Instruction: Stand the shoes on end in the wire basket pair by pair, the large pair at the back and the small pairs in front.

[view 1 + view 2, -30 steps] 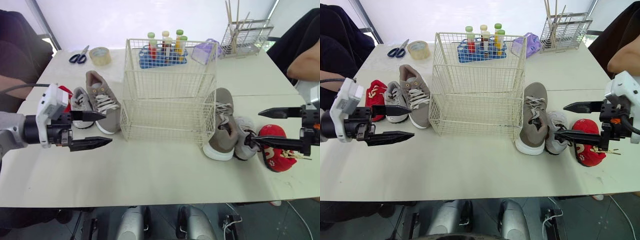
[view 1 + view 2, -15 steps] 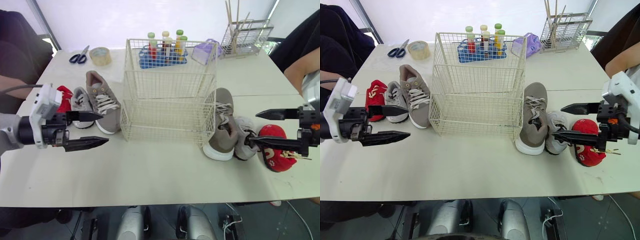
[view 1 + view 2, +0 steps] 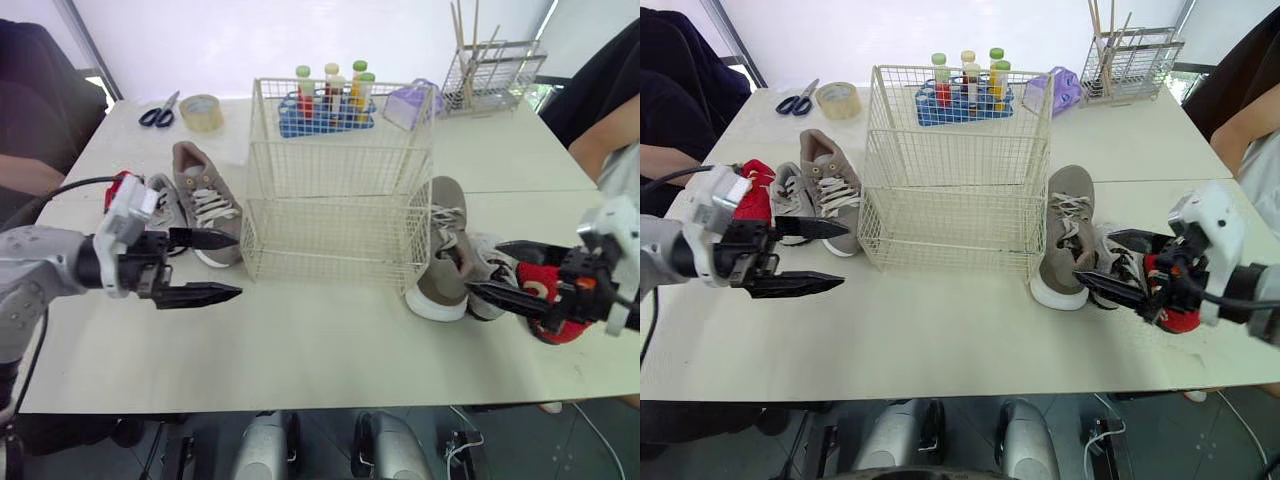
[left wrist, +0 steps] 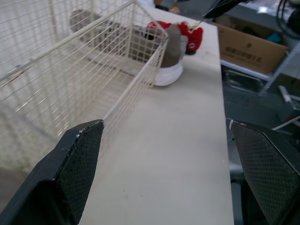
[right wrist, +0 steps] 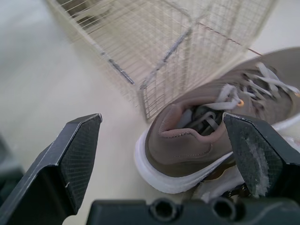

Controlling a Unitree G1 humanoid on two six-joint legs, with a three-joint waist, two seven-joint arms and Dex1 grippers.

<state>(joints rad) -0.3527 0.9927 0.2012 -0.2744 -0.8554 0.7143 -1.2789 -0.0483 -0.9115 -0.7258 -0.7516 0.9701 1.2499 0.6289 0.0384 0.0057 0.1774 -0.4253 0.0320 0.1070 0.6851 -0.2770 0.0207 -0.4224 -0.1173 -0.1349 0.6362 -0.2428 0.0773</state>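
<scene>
In the middle of the worktop (image 3: 320,345) stands the wire basket (image 3: 340,190). The left tan shoe (image 3: 200,200) lies flat just beside it on one side, and the right tan shoe (image 3: 445,260) on the other. The left gripper (image 3: 238,266) is wide open near the basket's front corner, holding nothing. The right gripper (image 3: 483,267), wide open and holding nothing, points at the right tan shoe.

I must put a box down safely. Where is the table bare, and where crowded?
Bare: the front strip of table before the basket, between the left gripper and right gripper; also the patch behind the right shoes, before the stick rack. Crowded: beside the basket, where left shoes and right shoes lie, and behind it, with tubes.
</scene>
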